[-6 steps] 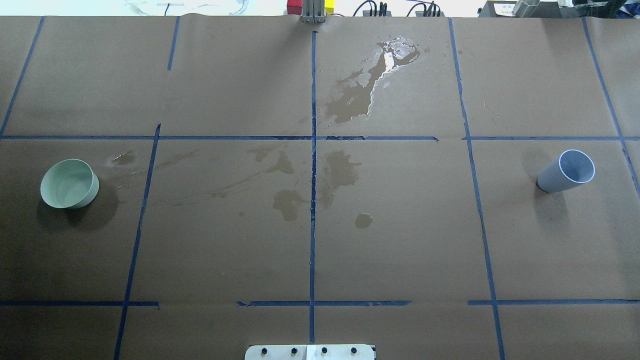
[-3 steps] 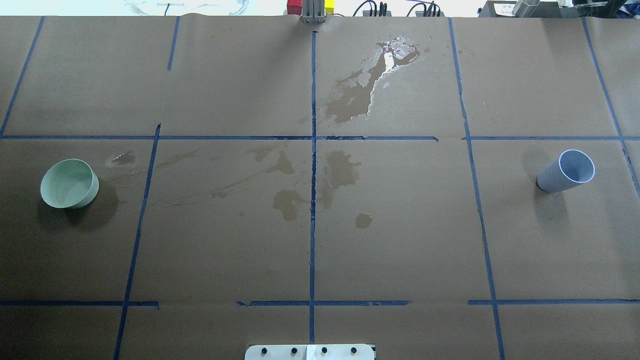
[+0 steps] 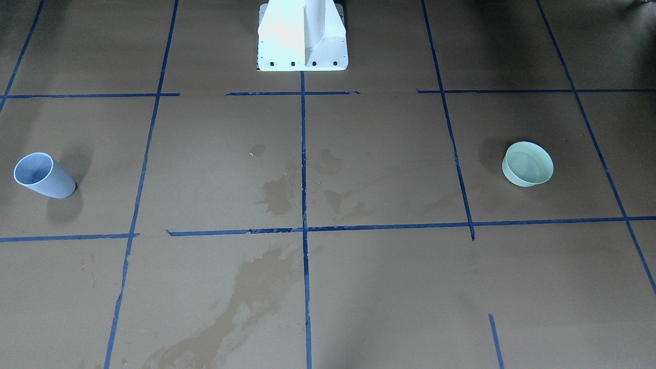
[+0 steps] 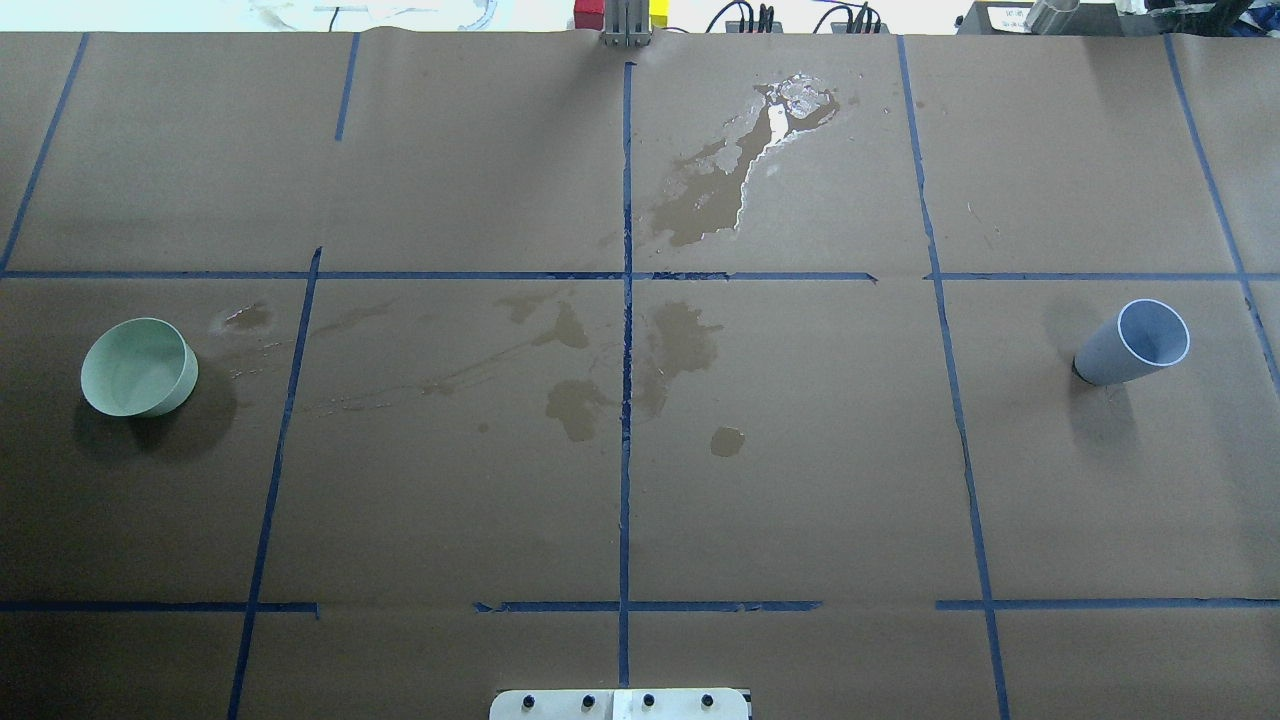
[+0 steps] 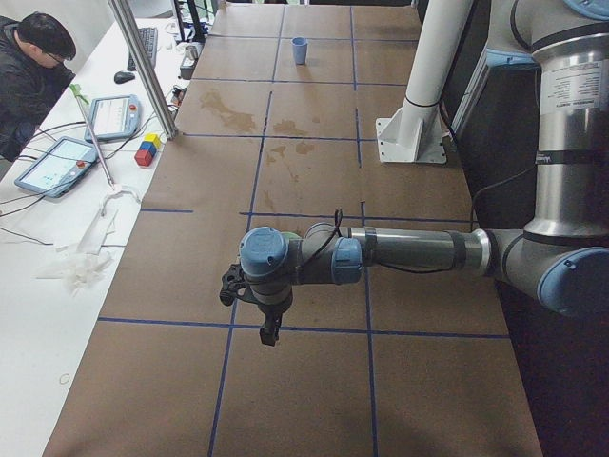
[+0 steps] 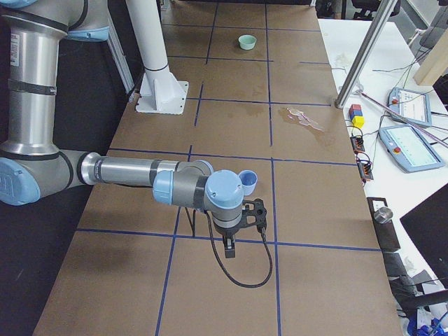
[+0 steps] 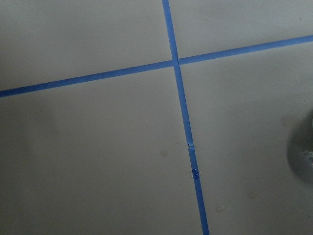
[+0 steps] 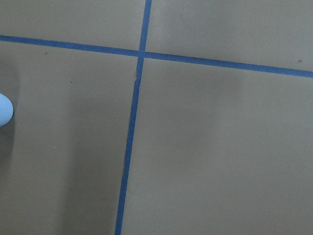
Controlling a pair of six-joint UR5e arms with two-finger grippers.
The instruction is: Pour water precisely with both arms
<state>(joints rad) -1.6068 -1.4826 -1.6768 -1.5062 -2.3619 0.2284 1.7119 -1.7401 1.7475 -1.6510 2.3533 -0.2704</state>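
A pale green bowl (image 4: 138,367) stands upright on the table's left side and a blue-grey cup (image 4: 1133,343) on its right side. Glossy water (image 4: 790,100) lies pooled on the brown paper at the far centre. Both arms are out of the overhead and front-facing views. In the exterior left view the left arm reaches over the near end, its gripper (image 5: 269,333) pointing down above the paper. In the exterior right view the right gripper (image 6: 229,246) hangs high above the near part of the table. Whether either gripper is open or shut I cannot tell.
Dark blotchy stains (image 4: 575,405) mark the paper's centre, between blue tape lines (image 4: 625,400). The white pedestal base (image 3: 302,36) stands at the robot's edge. A person (image 5: 33,67) sits at a side desk with tablets (image 5: 57,164), coloured blocks (image 5: 147,149) and a metal post (image 5: 143,67).
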